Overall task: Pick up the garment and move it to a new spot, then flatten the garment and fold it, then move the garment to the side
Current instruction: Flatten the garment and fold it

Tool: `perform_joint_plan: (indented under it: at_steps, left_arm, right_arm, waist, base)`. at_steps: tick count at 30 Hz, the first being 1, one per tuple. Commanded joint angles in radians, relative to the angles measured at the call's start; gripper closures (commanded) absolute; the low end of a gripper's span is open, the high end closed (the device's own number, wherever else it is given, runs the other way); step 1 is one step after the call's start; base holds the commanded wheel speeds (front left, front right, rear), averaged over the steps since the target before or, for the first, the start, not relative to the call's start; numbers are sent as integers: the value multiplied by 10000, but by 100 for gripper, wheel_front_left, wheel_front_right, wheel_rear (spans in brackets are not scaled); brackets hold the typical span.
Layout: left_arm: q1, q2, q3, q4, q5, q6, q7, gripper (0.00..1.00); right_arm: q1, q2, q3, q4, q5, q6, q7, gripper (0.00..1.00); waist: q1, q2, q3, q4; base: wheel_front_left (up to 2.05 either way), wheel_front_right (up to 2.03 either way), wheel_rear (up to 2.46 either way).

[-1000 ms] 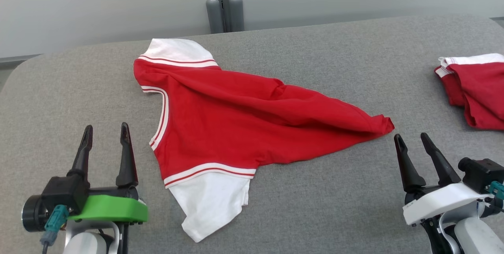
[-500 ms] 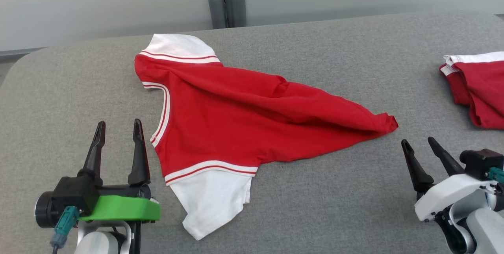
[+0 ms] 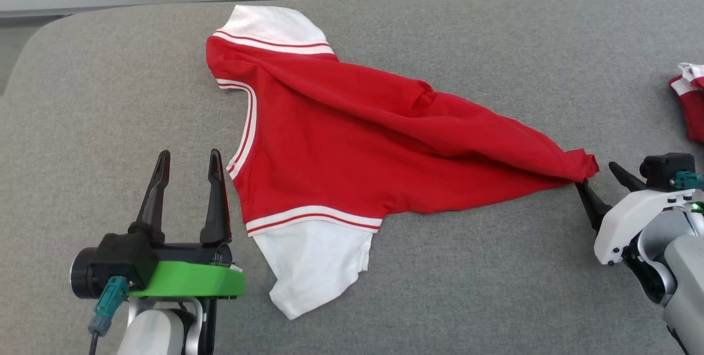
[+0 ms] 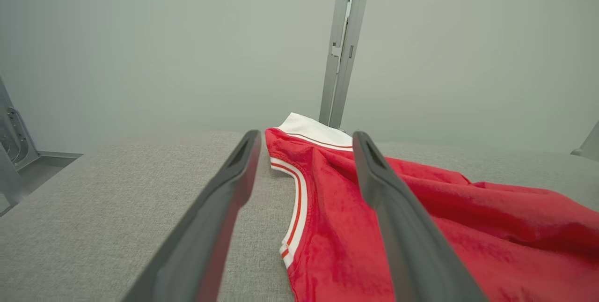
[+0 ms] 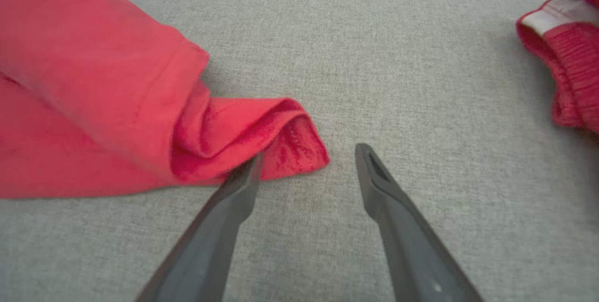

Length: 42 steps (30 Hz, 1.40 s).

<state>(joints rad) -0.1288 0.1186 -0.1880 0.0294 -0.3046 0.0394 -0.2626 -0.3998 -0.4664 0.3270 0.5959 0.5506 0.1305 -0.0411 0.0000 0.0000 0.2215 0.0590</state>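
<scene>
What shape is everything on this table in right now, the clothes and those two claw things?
Red shirt with white sleeves: spread on the grey fabric table, wrinkled, not folded, not held.
Second red and white garment: folded at the table's right edge.
Left gripper: jaws open, empty, beside the neckline.
Right gripper: jaws open, empty, at the shirt's hem corner.

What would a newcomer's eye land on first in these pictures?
A red shirt with white sleeves lies rumpled across the middle of the grey table. The right gripper, jaws open, sits at its bunched hem corner, and the left gripper, also open, stands beside the neckline.
</scene>
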Motion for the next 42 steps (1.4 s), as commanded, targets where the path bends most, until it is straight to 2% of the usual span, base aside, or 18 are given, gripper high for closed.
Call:
perform_joint_plan:
  at_steps: [1, 6, 7, 8, 9, 17, 23, 30, 31, 32, 33, 38, 42]
  left_arm:
    - [-176, -23, 75, 26, 94, -56, -28, 0]
    - [-246, -160, 167, 113, 217, -179, -30, 0]
    - [-246, -179, 185, 137, 241, -201, -30, 0]
    - [-239, -200, 205, 166, 251, -207, -30, 0]
    - [-227, -214, 223, 188, 269, -218, -30, 0]
    - [199, -311, 463, 512, 326, -372, -30, 0]
    - [510, -347, 639, 609, 353, -462, -30, 0]
    - [694, -386, 753, 626, 367, -528, -29, 0]
    - [710, -392, 754, 643, 377, -544, -29, 0]
    - [718, -397, 752, 658, 379, -551, -29, 0]
    - [721, -410, 746, 680, 362, -554, -29, 0]
    - [755, -440, 799, 746, 357, -598, -29, 0]
    - [875, -397, 913, 704, 391, -596, -29, 0]
  right_arm:
    - [-189, -58, 110, 157, 110, 5, -22, 0]
    - [-585, -119, 589, 651, 537, 5, 19, 0]
    - [-616, -141, 671, 742, 611, 5, 40, 32]
    - [-618, -131, 795, 841, 744, 5, 89, 71]
    - [-613, -122, 883, 900, 849, 3, 111, 100]
    - [195, -254, 1545, 492, 2429, 0, 675, 100]
    - [1100, -922, 1633, -504, 3509, -4, 1475, 100]
    - [2070, -1309, 1471, -1665, 4378, -4, 2470, 100]
    - [2208, -1291, 1395, -1748, 4454, -3, 2554, 96]
    - [2299, -1278, 1337, -1780, 4458, -4, 2615, 61]
    - [2392, -1285, 1219, -1759, 4372, -4, 2607, 0]
    - [2691, -1093, 635, -1905, 4007, -3, 2393, 0]
    - [2881, -995, 7, -2542, 3760, 3, 2081, 0]
  waist:
    - [0, 0, 224, 249]
    - [0, 0, 314, 384]
    - [0, 0, 318, 391]
    - [0, 0, 312, 391]
    - [0, 0, 302, 384]
    - [0, 0, -311, -34]
    - [0, 0, -790, -478]
    - [0, 0, -900, -765]
    - [0, 0, -905, -786]
    - [0, 0, -911, -796]
    - [0, 0, -919, -800]
    - [0, 0, -1014, -786]
    - [0, 0, -1156, -824]
  base:
    - [0, 0, 0]
    - [0, 0, 0]
    - [0, 0, 0]
    - [0, 0, 0]
    - [0, 0, 0]
    - [0, 0, 0]
    - [0, 0, 0]
    - [0, 0, 0]
    - [0, 0, 0]
    - [0, 0, 0]
    - [0, 0, 0]
    - [0, 0, 0]
    - [0, 0, 0]
